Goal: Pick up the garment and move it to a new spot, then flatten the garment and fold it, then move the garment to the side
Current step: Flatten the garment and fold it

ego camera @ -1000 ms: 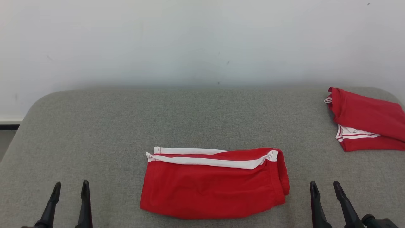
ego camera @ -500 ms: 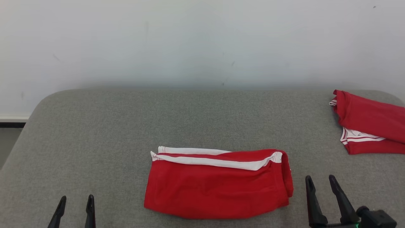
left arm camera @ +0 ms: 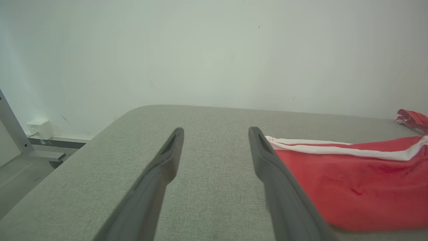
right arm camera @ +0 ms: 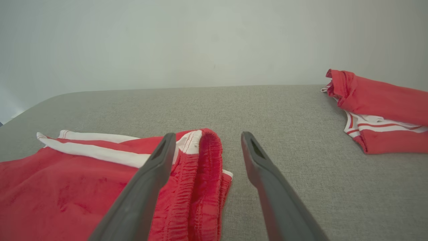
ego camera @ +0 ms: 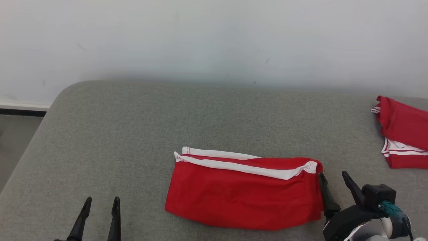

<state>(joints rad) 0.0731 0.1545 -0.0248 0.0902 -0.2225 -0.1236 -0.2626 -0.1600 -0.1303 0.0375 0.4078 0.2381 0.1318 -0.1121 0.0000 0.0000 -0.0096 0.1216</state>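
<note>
A folded red garment (ego camera: 244,192) with white stripes lies near the front middle of the grey padded table (ego camera: 167,120). My right gripper (ego camera: 333,177) stands open at the garment's right edge, its left finger over the elastic waistband (right arm camera: 204,174) and its right finger over bare table. My left gripper (ego camera: 102,202) is open at the lower left, well apart from the garment; in the left wrist view the garment (left arm camera: 351,180) lies to the right of my open left gripper (left arm camera: 215,132).
A second folded red and white garment (ego camera: 403,134) rests at the table's right edge, also seen as a pile (right arm camera: 381,110) in the right wrist view. A white wall (ego camera: 214,40) backs the table. Floor and a metal frame (left arm camera: 20,140) lie beyond the left edge.
The camera has turned, shifting the whole picture right. My right gripper has come forward and left to the garment's right edge. The garment lies as before.
</note>
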